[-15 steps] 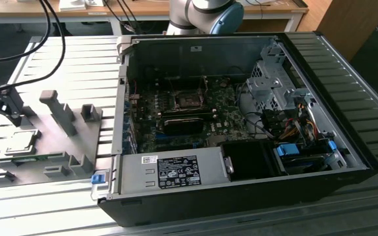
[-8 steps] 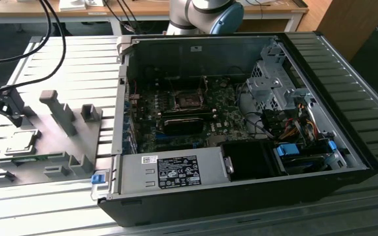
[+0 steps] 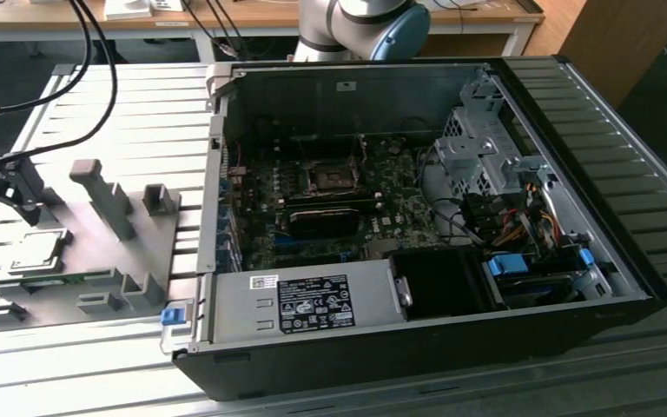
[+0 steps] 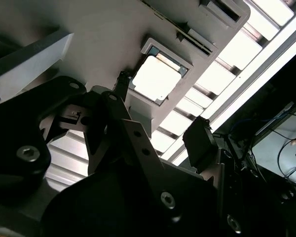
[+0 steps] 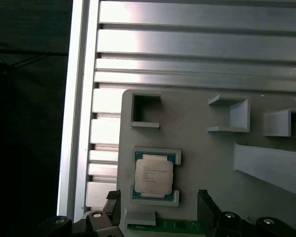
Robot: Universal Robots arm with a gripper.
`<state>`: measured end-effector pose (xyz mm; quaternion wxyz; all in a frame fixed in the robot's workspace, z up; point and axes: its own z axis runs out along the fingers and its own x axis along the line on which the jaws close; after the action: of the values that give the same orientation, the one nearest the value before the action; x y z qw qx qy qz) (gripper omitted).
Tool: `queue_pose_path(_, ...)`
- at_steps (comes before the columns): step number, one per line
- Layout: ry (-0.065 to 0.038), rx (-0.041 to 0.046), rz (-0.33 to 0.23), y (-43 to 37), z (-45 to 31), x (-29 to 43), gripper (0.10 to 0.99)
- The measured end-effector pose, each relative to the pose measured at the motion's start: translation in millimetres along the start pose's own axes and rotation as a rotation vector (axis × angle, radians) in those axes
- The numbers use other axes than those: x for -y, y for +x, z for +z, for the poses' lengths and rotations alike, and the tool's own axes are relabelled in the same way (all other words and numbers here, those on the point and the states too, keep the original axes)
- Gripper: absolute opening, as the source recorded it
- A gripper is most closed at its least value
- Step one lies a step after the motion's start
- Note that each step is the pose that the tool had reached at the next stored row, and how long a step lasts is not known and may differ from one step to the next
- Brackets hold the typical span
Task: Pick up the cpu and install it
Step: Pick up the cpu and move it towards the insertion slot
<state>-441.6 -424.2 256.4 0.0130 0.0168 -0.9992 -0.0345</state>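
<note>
The cpu (image 3: 41,248), a flat square chip with a shiny metal top, lies in a shallow corner-framed seat on the grey fixture plate (image 3: 93,254) at the exterior view's left. In both wrist views the cpu (image 5: 154,175) (image 4: 157,79) rests flat in that seat. My gripper (image 3: 27,208) hovers just above it without touching. The gripper (image 5: 159,205) (image 4: 160,111) is open, with one black finger (image 5: 113,204) on each side, spread wider than the chip, and nothing between them. The dark metal-framed socket (image 3: 333,180) sits on the motherboard inside the open case.
The open computer case (image 3: 611,217) lies on its side on the slatted aluminium table (image 3: 136,104), with a drive cage, coloured cables and a power supply (image 3: 310,304) inside. Tall grey fixture blocks (image 3: 108,195) stand beside the cpu seat. The arm's base (image 3: 357,22) is behind the case.
</note>
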Motion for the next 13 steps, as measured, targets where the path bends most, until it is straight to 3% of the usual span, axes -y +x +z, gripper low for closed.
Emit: queue_pose_path(13,0.001,0.0033,0.049,-0.1,3.2,0.2,0.718)
